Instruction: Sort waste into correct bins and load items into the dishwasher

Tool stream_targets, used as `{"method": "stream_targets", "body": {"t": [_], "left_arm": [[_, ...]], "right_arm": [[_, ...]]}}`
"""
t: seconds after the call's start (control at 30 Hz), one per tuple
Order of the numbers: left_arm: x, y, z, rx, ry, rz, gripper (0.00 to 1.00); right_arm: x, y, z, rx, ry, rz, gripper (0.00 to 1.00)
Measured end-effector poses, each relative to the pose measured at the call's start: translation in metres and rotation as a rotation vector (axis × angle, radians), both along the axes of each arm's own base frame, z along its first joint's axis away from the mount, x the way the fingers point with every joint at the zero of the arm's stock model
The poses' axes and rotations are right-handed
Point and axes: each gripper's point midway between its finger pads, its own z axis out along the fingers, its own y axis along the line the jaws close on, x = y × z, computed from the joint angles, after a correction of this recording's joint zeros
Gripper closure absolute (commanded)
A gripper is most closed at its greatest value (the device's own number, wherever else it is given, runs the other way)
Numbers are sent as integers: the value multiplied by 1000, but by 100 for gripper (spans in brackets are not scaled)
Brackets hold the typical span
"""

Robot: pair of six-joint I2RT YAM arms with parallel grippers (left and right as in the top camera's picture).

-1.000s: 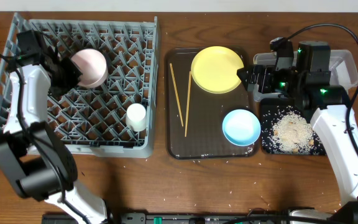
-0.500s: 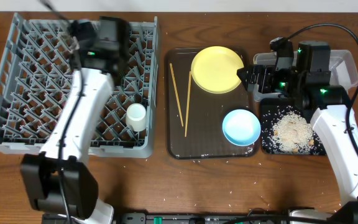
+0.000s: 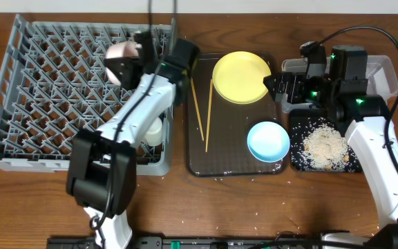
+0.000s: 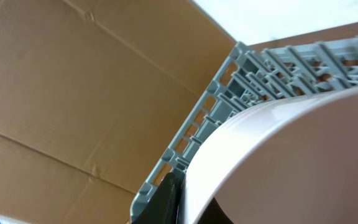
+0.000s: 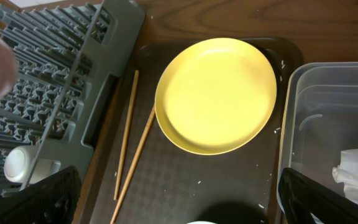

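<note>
My left gripper (image 3: 138, 59) is shut on the rim of the pale pink bowl (image 3: 121, 59) and holds it over the back right part of the grey dish rack (image 3: 19, 104). In the left wrist view the bowl (image 4: 303, 162) fills the lower right, with a black finger (image 4: 169, 199) against its rim. A small white cup (image 3: 154, 131) stands in the rack. The yellow plate (image 3: 240, 76), blue bowl (image 3: 268, 140) and chopsticks (image 3: 200, 111) lie on the brown tray (image 3: 226, 162). My right gripper (image 5: 179, 199) is open and empty above that tray, near the plate (image 5: 216, 93).
A black tray (image 3: 299, 162) holding beige crumbs (image 3: 323, 146) sits right of the brown tray. A clear tub (image 3: 385, 76) behind it holds a white napkin (image 5: 356, 171). Loose crumbs dot the brown tray. Cardboard (image 4: 73, 93) stands behind the rack.
My left gripper has swung with the pale pink bowl from the rack's left part to its back right corner. The right arm has not moved.
</note>
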Motion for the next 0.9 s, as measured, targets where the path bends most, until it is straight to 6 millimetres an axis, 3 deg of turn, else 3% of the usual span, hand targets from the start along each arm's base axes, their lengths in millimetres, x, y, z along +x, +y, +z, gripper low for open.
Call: {"method": "stream_targets", "body": {"t": [0.17,0.5,0.83,0.9], "left_arm": [[1,-21,-10,45,28,-41,93],[-18,-10,-43,84,80,-31,93],[-17,-11,-48,58,53,-31,92],[-19,-11,-49,62,77,-36,86]], "right_arm": [[0,0,0,0,0,1,1],[0,0,0,0,0,0,1],[0,0,0,0,0,1,1],[0,0,0,0,0,1,1]]}}
